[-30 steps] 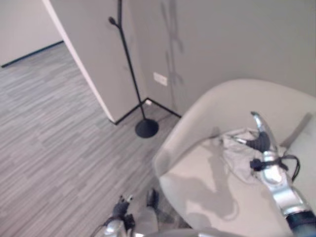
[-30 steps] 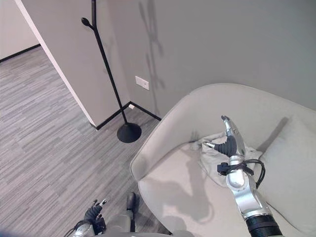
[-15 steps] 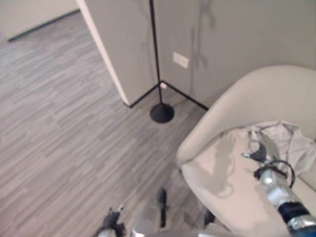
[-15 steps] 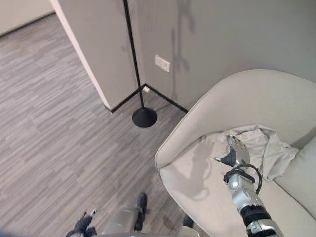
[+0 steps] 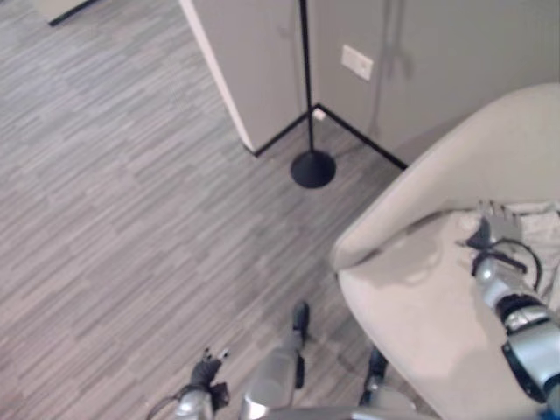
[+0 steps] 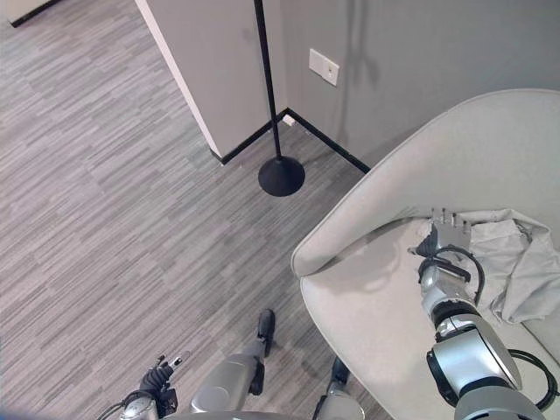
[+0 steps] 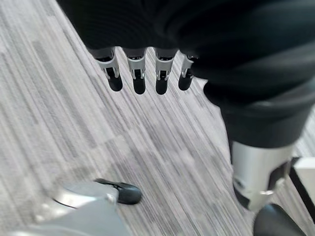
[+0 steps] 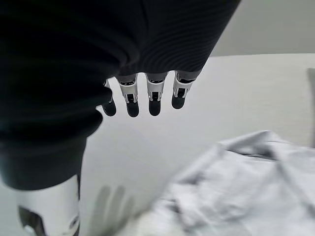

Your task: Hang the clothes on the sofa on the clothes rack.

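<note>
A crumpled pale grey garment (image 6: 518, 255) lies on the seat of the light beige sofa (image 6: 367, 325), against its back. My right hand (image 6: 448, 238) hovers at the garment's left edge, low over the seat. Its fingers (image 8: 154, 101) are straight and open and hold nothing, with the garment (image 8: 236, 189) just past them. The black clothes rack stands on the floor left of the sofa, with a thin pole (image 6: 267, 79) on a round base (image 6: 281, 176). My left hand (image 6: 157, 382) hangs low over the floor, its fingers (image 7: 139, 78) straight.
A grey wall corner (image 6: 197, 79) juts out just behind the rack, with a white socket (image 6: 322, 66) on the wall beside it. The sofa's curved arm (image 6: 350, 229) lies between my right hand and the rack. Grey striped floor (image 6: 114, 201) stretches away to the left.
The whole picture has shifted, so the camera has moved. My right hand has come down from above the garment to its left edge, fingers still straight.
</note>
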